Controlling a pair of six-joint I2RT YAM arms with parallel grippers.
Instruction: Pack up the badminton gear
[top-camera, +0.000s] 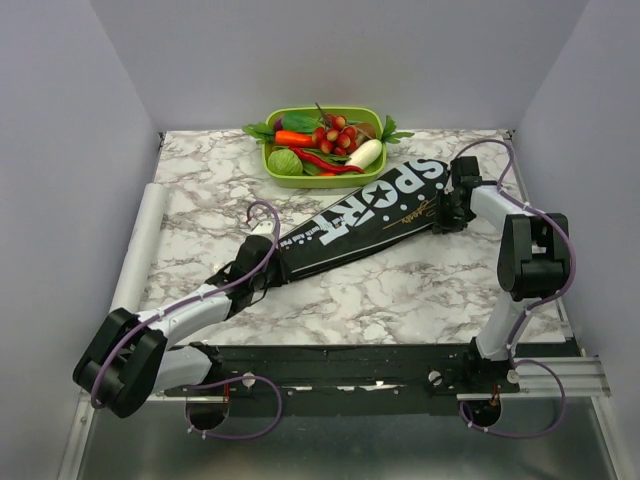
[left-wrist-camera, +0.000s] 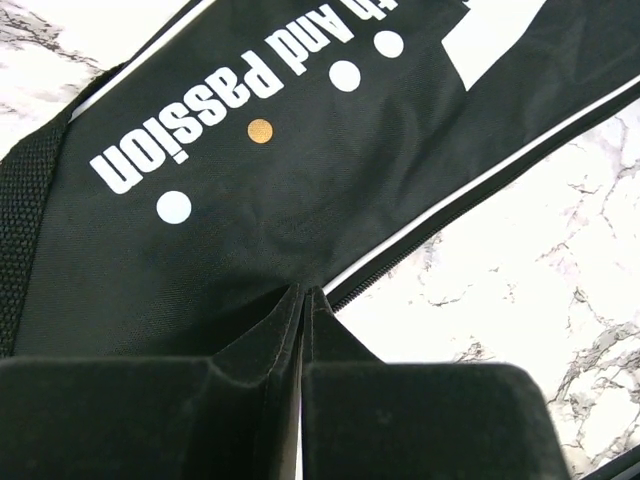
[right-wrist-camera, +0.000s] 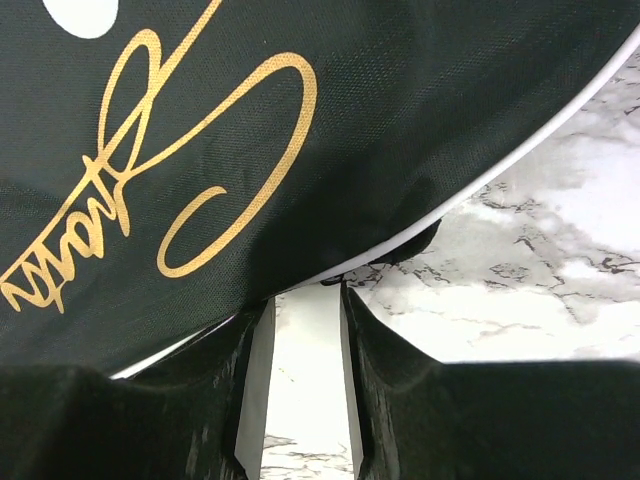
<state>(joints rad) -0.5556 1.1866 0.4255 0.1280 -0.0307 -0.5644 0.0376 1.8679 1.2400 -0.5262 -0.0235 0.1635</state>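
Bag (top-camera: 370, 215) lettered "SPORT", "And passion", with gold signature (right-wrist-camera: 200, 150)

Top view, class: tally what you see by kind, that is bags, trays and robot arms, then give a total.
Bags: 1, the black bag
Trays: 1, the green tray
Arms: 2, the left arm and the right arm
Total: 4
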